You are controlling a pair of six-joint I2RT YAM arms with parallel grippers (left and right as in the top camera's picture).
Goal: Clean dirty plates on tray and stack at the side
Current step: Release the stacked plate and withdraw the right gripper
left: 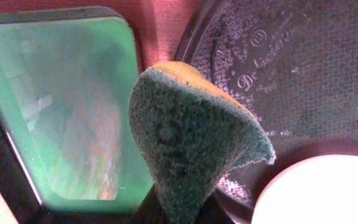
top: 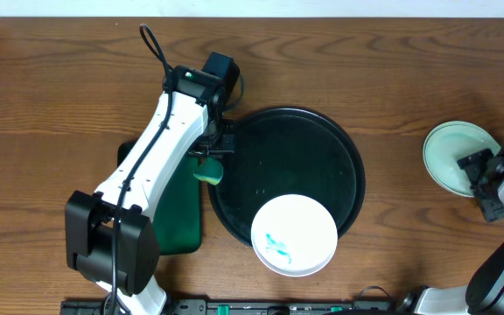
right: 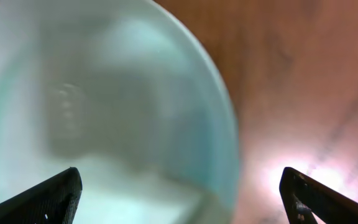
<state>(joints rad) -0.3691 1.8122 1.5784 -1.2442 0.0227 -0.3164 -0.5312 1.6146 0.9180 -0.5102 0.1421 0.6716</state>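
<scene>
My right gripper (right: 179,190) stands wide above the mint plate (top: 449,150), about to grip it. My left gripper (top: 206,158) pinches the sponge (left: 191,146) at the tray (top: 322,153) rim, ready for the smeared white plate (top: 294,234) on it.

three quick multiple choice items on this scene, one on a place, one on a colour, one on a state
1. Where is the white plate?
A. on the black tray
B. on the bare table at far left
C. inside a sink

2. What colour is the plate off the tray, at far right?
A. white
B. pale mint green
C. black

3. What state is the left tool in?
A. open and empty
B. shut on the sponge
C. shut on a cup

Answers:
1 A: the overhead view shows it lying on the tray, at the near rim.
2 B: it looks pale green in both the overhead and right wrist views.
3 B: the left wrist view shows the sponge pinched and folded.
</scene>
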